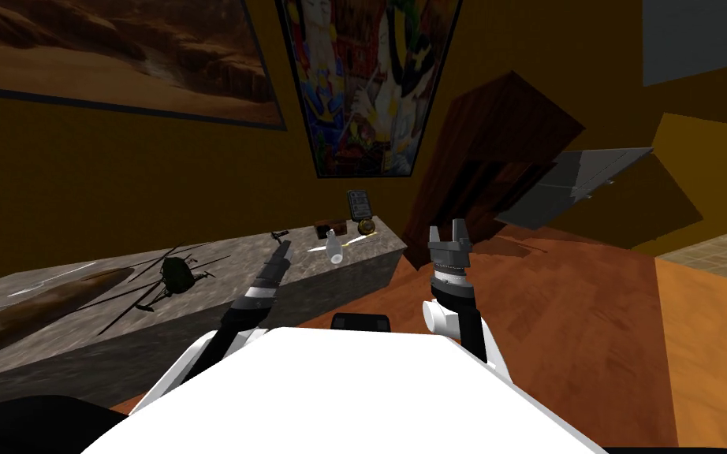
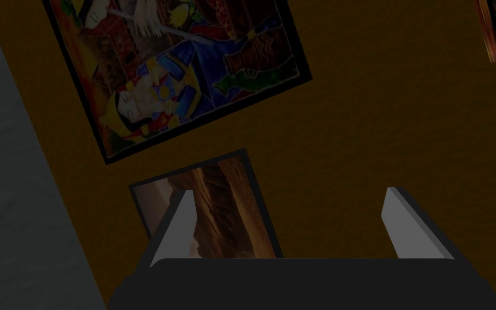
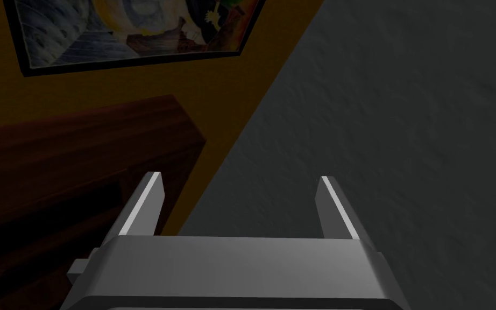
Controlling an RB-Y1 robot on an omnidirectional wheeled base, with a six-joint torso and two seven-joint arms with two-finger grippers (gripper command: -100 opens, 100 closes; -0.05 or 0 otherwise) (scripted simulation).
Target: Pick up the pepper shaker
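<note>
We look into a dim room: ochre walls (image 1: 117,181) fall to shadow, the wooden floor (image 1: 590,315) takes the most light, and the pepper shaker (image 1: 334,251) gleams pale near the far corner of the counter (image 1: 220,254) (wrist views darker still). Wide-lens lines splay toward the edges.

Mottled grey stone look on the bench (image 1: 220,254), matt. Clear and glassy on the pepper shaker (image 1: 334,251). Smooth reddish wood with slight shine on the floor (image 1: 590,331). Dark brown wood grain on the panel (image 1: 504,150). Plain matt grey on the right tool (image 3: 240,177).
</note>
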